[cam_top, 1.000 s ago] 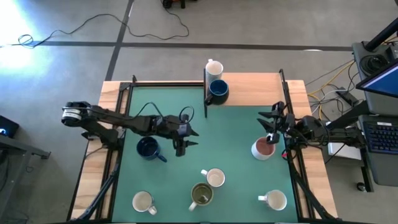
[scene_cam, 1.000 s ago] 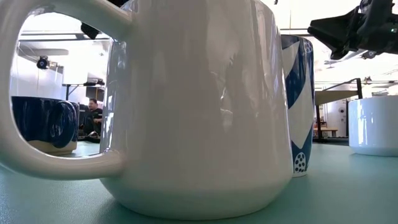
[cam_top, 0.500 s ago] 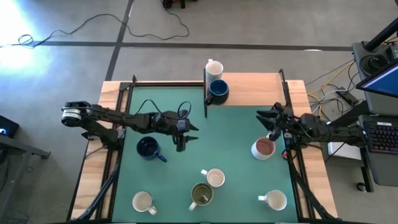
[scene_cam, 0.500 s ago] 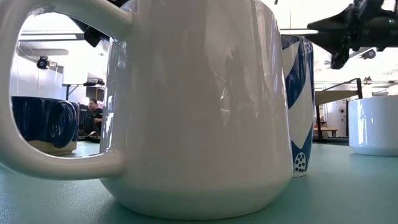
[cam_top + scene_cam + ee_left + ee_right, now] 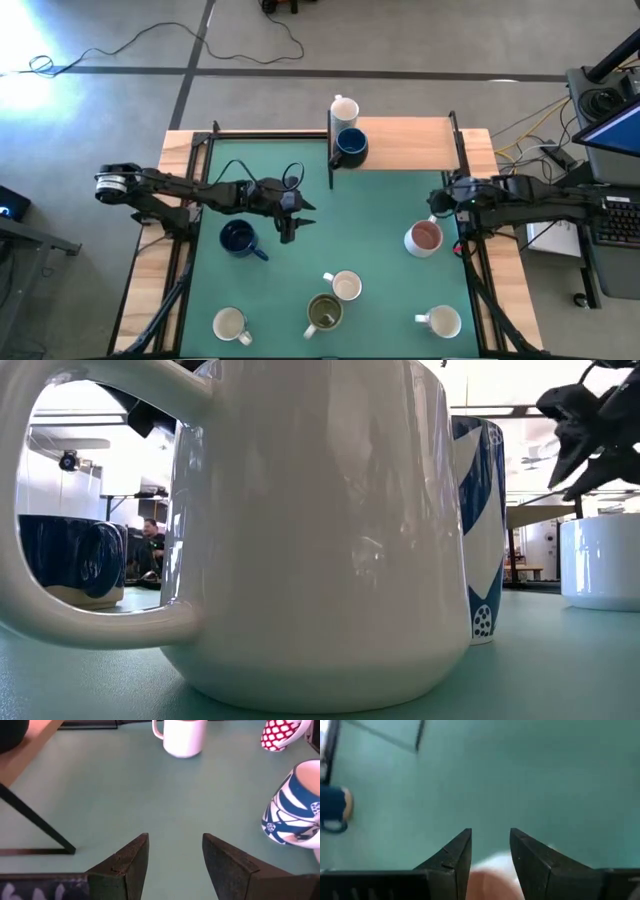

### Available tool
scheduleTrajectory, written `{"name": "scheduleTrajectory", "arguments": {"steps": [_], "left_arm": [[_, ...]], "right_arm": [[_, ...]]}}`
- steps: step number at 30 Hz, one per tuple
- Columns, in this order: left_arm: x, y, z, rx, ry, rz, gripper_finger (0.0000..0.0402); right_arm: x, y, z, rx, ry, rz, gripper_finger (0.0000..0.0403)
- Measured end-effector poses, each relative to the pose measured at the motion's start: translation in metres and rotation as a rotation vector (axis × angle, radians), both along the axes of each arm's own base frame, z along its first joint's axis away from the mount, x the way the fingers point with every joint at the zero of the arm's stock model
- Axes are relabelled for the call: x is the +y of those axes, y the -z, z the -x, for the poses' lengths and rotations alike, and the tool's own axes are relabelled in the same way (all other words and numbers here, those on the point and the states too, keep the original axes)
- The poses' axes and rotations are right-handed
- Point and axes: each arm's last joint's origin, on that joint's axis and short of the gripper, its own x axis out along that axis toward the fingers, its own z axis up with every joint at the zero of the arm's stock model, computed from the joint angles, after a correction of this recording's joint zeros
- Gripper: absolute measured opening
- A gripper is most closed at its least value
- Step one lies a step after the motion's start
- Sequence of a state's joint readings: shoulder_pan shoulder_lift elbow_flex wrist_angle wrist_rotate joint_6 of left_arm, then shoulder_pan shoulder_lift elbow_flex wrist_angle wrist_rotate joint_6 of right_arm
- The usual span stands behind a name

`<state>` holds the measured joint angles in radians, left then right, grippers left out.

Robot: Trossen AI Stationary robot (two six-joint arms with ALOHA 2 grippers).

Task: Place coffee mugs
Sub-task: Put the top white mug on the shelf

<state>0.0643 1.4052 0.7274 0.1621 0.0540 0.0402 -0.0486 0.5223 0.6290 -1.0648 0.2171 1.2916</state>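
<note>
My right pincer (image 5: 437, 203) open, empty, just above upright white ceramic mug with reddish-pink inside (image 5: 423, 238), handle toward it, left pincer (image 5: 288, 228) open, empty

The table mat (image 5: 380, 230) is teal green, bordered by pale wood (image 5: 415, 140). At its twelve o'clock edge stand a cream mug (image 5: 344, 108) and a navy blue mug (image 5: 350, 146). A second navy mug (image 5: 238, 237) sits at nine o'clock. The mug at three o'clock (image 5: 424, 238) is white with a reddish-pink inside. Toward six o'clock are an olive green mug (image 5: 324, 312) and three white ones (image 5: 346, 286) (image 5: 229, 324) (image 5: 441, 322). In the left wrist view, one mug (image 5: 295, 805) carries blue-and-white stripes, another (image 5: 278, 734) red-and-white checks.
</note>
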Motion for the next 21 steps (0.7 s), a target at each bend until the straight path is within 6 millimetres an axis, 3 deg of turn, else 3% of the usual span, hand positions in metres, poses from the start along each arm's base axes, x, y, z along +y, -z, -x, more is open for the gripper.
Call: {"name": "scheduleTrajectory", "arguments": {"steps": [7, 21], "left_arm": [[0.002, 0.002, 0.004, -0.007, -0.003, 0.002, 0.0168], [0.000, 0.008, 0.012, -0.026, 0.035, 0.044, 0.0168]], "right_arm": [[0.005, 0.007, -0.033, 0.192, -0.070, -0.224, 0.0123], [0.007, 0.019, -0.049, 0.338, -0.173, -0.277, 0.0123]]}}
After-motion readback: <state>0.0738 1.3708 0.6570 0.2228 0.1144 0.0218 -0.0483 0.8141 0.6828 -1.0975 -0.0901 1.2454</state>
